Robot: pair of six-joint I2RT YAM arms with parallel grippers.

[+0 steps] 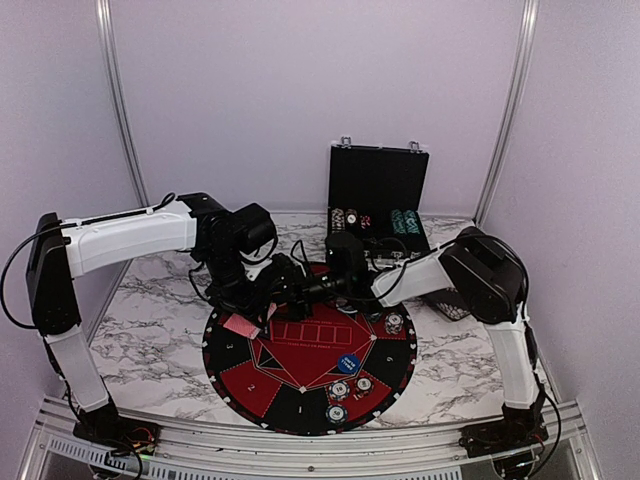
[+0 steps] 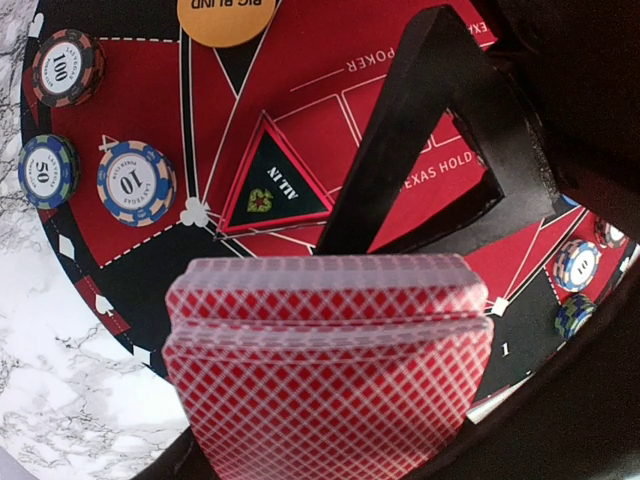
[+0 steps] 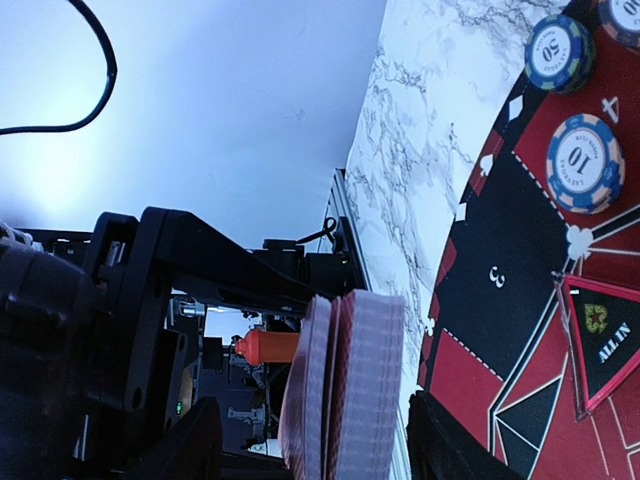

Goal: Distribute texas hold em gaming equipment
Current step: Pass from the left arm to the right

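Observation:
My left gripper is shut on a deck of red-backed playing cards and holds it over the left rim of the round red-and-black mat. The cards hide its fingers in the left wrist view. My right gripper reaches in from the right and is open. Its jaws stand either side of the deck's edge with a gap on each side. One black right finger shows beyond the deck. Striped poker chips, a white chip and a blue button disc lie on the mat. An orange button disc shows well inside the mat's edge.
An open black chip case with rows of chips stands at the back. A black patterned dish lies right of the mat, partly behind my right arm. A triangular "ALL IN" marker lies on the mat. White walls enclose the marble table.

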